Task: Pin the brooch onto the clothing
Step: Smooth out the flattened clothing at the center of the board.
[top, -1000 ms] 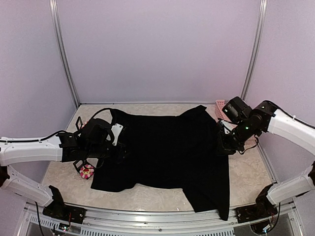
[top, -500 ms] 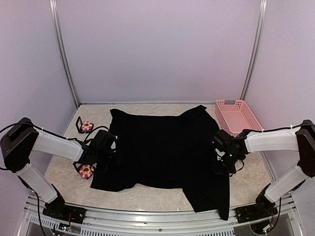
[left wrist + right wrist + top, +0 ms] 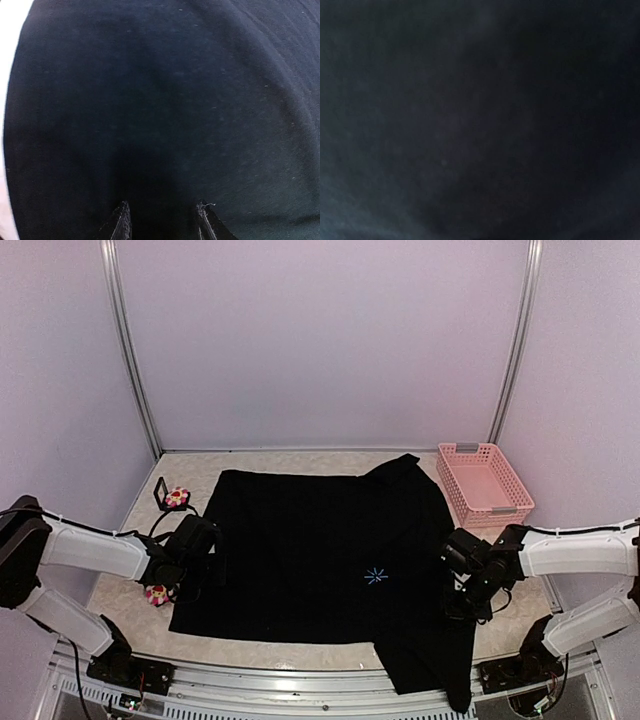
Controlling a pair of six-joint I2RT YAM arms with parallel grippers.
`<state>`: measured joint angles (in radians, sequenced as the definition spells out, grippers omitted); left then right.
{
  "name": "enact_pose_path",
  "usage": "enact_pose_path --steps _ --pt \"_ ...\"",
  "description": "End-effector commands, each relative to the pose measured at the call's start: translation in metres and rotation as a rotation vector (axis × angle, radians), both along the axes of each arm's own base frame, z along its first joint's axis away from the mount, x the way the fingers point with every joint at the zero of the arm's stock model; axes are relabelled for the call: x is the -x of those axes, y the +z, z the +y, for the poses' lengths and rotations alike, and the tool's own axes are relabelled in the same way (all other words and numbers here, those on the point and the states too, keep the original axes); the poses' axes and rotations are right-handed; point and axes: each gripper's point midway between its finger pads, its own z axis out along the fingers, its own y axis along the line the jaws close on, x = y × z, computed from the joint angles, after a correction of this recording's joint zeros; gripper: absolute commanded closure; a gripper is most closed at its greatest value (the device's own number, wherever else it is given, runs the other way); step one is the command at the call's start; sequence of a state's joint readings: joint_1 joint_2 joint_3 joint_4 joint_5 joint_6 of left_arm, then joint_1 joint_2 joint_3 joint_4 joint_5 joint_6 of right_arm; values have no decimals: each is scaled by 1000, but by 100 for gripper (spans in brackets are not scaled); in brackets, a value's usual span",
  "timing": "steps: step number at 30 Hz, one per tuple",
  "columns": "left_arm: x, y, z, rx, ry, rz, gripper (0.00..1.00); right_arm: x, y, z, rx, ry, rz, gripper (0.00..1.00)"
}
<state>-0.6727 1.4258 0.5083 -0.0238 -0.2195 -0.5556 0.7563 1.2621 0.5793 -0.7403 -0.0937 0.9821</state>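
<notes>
The black T-shirt [image 3: 320,550] lies spread flat on the table, its light-blue starburst [image 3: 376,576] facing up. Two like plush flower brooches show: one [image 3: 157,594] beside my left arm at the shirt's left edge, one [image 3: 177,497] at the back left. I cannot tell which is the task's. My left gripper [image 3: 207,567] rests low on the shirt's left edge. In the left wrist view its fingertips [image 3: 123,220] stand apart over the black fabric [image 3: 160,100]. My right gripper [image 3: 462,597] sits on the shirt's right edge. Its wrist view shows only dark cloth [image 3: 480,120].
A pink basket [image 3: 485,483] stands at the back right. A small black object [image 3: 160,490] leans beside the back-left flower. The shirt's near right corner hangs over the table's front edge [image 3: 450,680].
The shirt has been drawn toward the near side and flattened, and the starburst now shows. Both grippers moved nearer and lower. The near flower shifted a little left.
</notes>
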Motion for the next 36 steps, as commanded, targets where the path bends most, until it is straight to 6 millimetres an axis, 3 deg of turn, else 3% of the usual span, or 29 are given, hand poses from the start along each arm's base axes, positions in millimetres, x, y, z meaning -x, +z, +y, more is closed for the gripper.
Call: enact_pose_path --steps 1,4,8,11,13,16,19,25,31,36 --pt "3 -2 17 -82 20 11 59 37 2 -17 96 -26 135 100" --pt "3 -1 19 -95 25 15 59 40 17 -15 124 -2 143 100" --pt "-6 26 10 -55 12 -62 59 8 54 10 71 62 34 100" --pt "-21 57 -11 -6 -42 -145 59 -42 82 29 38 126 -101 100" --pt "-35 75 -24 18 -60 -188 59 -89 95 32 67 146 -194 100" --pt "-52 79 -43 30 -99 -192 59 -157 100 28 107 167 -291 100" --pt "-66 61 -56 38 -123 -149 60 -214 91 25 152 201 -350 100" --pt "-77 18 -51 13 -96 -43 60 -297 39 8 227 193 -334 100" --pt "-69 -23 -24 -28 -43 74 60 -327 -12 -32 339 161 -236 100" --pt "-56 -53 0 -42 1 174 62 -353 -18 -51 382 155 -220 100"
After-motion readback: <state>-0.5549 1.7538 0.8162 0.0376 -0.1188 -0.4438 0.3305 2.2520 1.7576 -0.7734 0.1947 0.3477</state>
